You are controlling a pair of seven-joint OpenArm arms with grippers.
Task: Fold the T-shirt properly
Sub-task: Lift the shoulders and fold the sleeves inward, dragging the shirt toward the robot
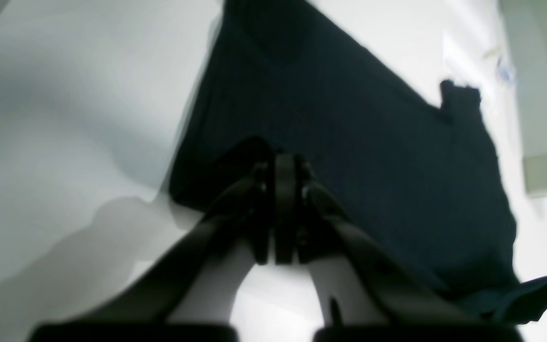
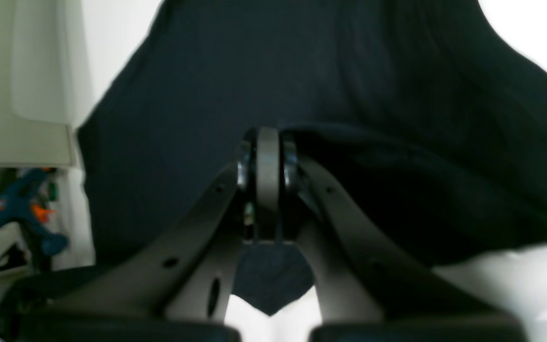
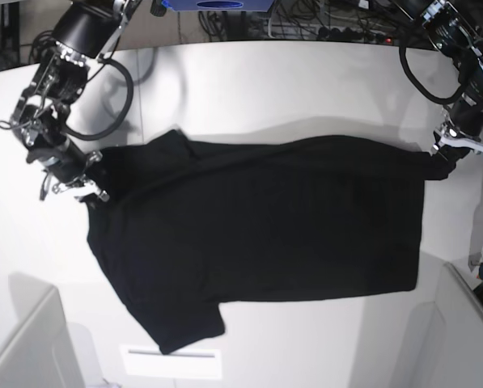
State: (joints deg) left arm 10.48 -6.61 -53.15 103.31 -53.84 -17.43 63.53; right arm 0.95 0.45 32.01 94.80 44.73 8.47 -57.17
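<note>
Cloth stretches between my two clenched jaws: the T-shirt [image 3: 265, 218] is held up off the worktop [image 3: 265, 81] by its far edge, long axis running from my right gripper [image 3: 91, 190] to my left gripper [image 3: 443, 162], each pinching an end.

A white counter [image 3: 306, 81] with a curved far edge fills the base view under bright, even light. Beyond that edge lie tangled dark cables [image 3: 322, 20] and a blue box [image 3: 217, 5]. Pale grey panels [image 3: 27, 347] stand at both near corners.
</note>
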